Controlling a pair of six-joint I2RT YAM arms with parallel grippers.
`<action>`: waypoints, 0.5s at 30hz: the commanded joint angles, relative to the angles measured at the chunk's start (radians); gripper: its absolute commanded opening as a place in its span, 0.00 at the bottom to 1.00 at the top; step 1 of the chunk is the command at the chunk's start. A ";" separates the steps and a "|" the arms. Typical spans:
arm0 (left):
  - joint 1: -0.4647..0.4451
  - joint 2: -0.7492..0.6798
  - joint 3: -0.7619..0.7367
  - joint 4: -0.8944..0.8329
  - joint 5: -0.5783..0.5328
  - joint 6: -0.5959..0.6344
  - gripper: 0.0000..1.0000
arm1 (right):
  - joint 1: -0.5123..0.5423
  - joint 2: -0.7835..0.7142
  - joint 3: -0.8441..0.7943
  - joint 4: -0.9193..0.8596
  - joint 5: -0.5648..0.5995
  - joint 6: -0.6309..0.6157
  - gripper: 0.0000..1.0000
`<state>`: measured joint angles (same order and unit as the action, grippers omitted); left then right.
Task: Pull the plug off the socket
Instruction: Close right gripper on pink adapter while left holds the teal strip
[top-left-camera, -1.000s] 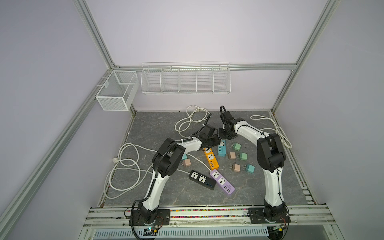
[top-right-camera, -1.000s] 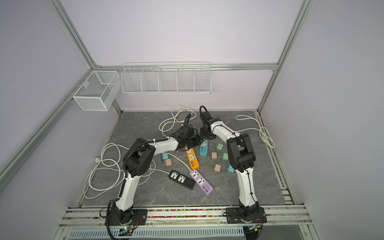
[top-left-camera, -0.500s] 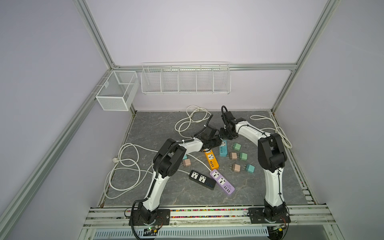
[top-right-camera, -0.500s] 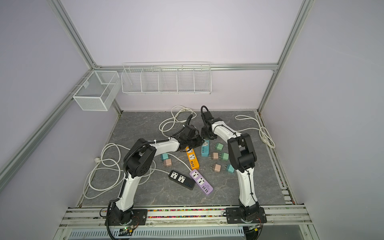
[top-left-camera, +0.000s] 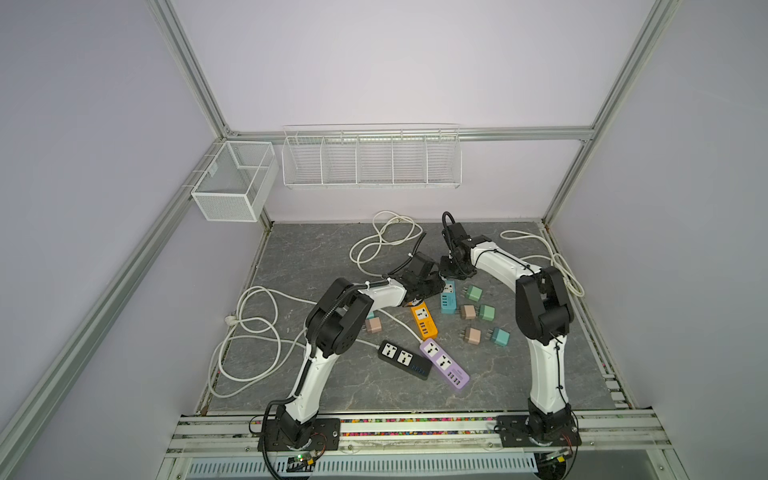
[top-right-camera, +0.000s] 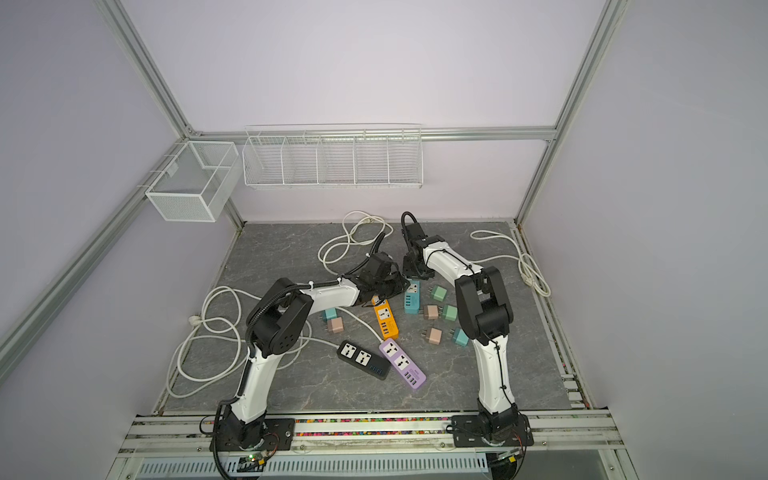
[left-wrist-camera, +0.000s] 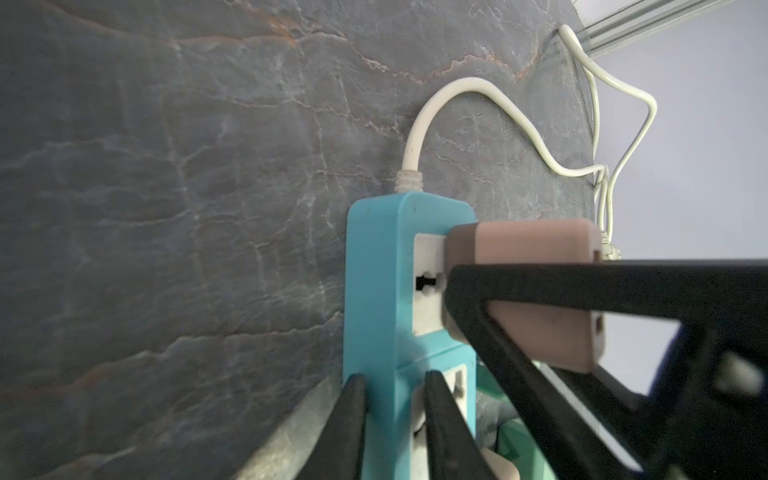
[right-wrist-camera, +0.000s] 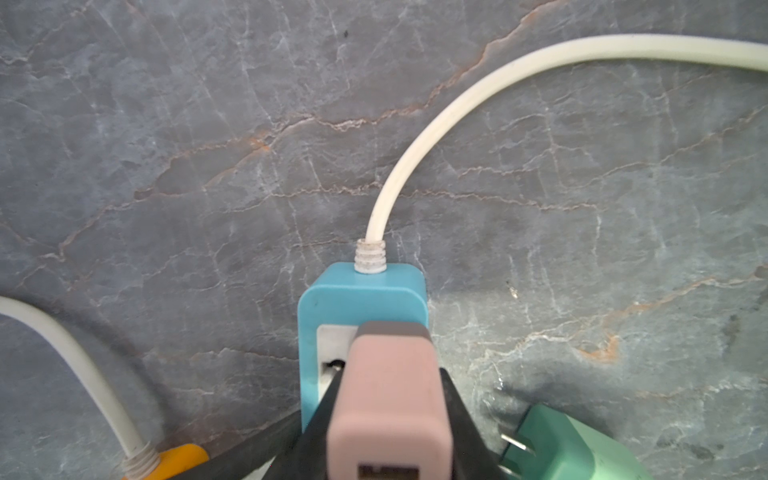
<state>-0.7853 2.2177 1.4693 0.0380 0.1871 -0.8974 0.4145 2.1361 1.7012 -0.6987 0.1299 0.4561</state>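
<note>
While pwr strip's (left-wrist-camera: 374, 291) held, plug (right-wrist-camera: 386, 395) clamped.

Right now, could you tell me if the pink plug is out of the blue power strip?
No, the pink plug sits flush against the blue power strip, with no prongs showing.

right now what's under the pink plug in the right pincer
The white socket face of the blue power strip, one slot showing beside the pink plug. Its prongs and their holes are hidden by the plug body and right pincer.

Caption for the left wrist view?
Left gripper pinches the blue power strip while the right gripper clamps the pink plug at its socket.
</note>
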 joint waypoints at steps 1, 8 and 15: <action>-0.042 0.062 -0.069 -0.199 0.015 -0.011 0.25 | -0.015 -0.040 -0.002 0.052 -0.113 0.017 0.15; -0.050 0.067 -0.074 -0.205 0.001 -0.022 0.24 | 0.018 -0.047 -0.002 0.050 -0.068 0.014 0.15; -0.054 0.063 -0.088 -0.206 -0.013 -0.029 0.24 | 0.049 -0.020 0.056 -0.004 -0.006 -0.017 0.14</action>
<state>-0.7990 2.2047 1.4494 0.0444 0.1593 -0.9180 0.4347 2.1387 1.7115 -0.7189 0.1658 0.4454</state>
